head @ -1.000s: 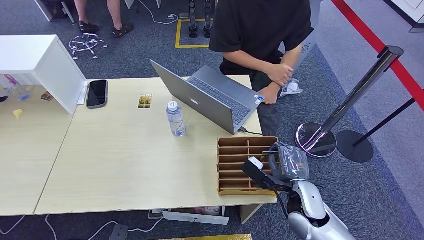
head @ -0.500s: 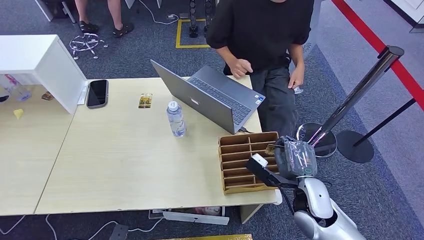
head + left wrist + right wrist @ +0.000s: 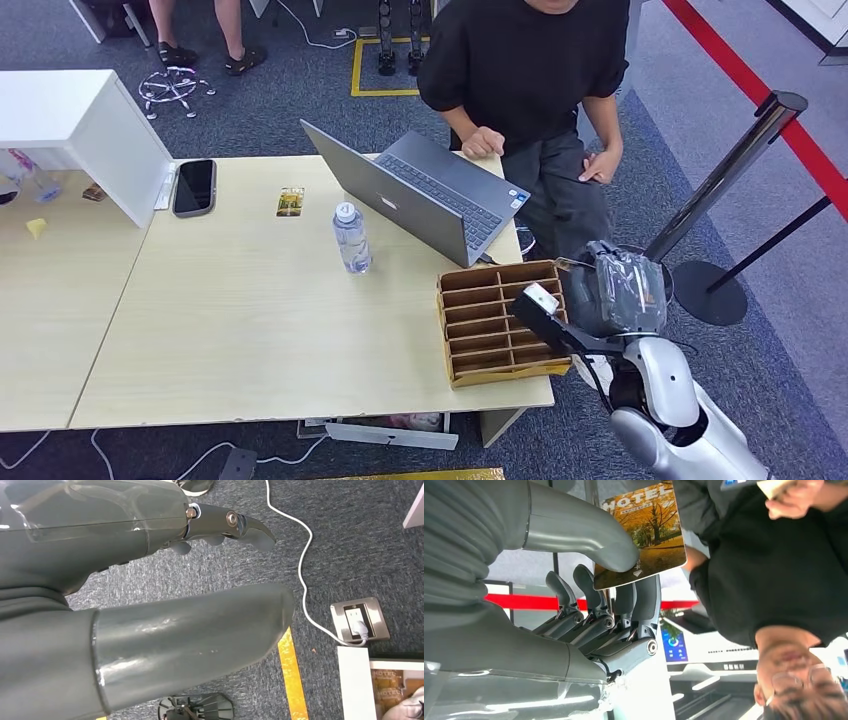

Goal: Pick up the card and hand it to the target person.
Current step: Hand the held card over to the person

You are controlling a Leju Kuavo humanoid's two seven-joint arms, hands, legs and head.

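The card, an autumn-tree picture printed "HOTEL", is pinched between the thumb and the dark fingers of my right hand. In the head view that hand is raised just past the table's right edge, beside the wooden sorting tray. The person in a black shirt sits behind the laptop, one hand hanging a little beyond my raised hand. My left hand hangs over grey carpet, thumb and fingers apart, holding nothing.
A second card, a water bottle and a phone lie on the table. A white box stands at the left. A stanchion post leans close on the right. Another person's legs are at the back.
My right hand has lifted from the sorting tray with the card. The person unfolded both arms, one hand now at the laptop.
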